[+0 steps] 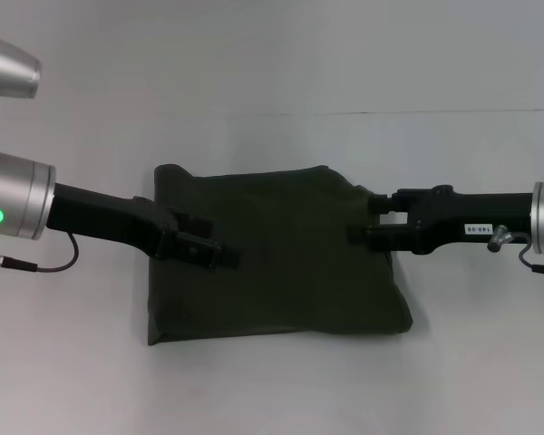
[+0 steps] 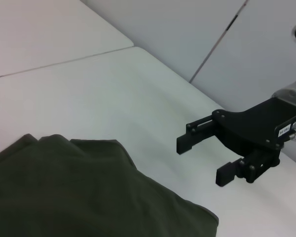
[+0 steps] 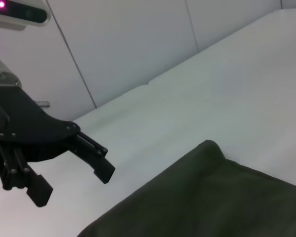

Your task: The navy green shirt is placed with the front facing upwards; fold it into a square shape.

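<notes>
Navy green shirt [image 1: 281,258] folded to a rough square mid-table, long axis running left to right between both claws: left gripper [image 1: 206,243] and right gripper [image 1: 364,220] spread, empty, over opposite edges, equally near.

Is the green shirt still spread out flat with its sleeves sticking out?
No, the navy green shirt lies folded into a roughly square bundle on the table, with no sleeves showing.

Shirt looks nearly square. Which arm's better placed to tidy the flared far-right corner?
Right. Its tool, open, hovers at the navy green shirt's right edge, beside that corner. The left tool, also open, sits over the left side.
</notes>
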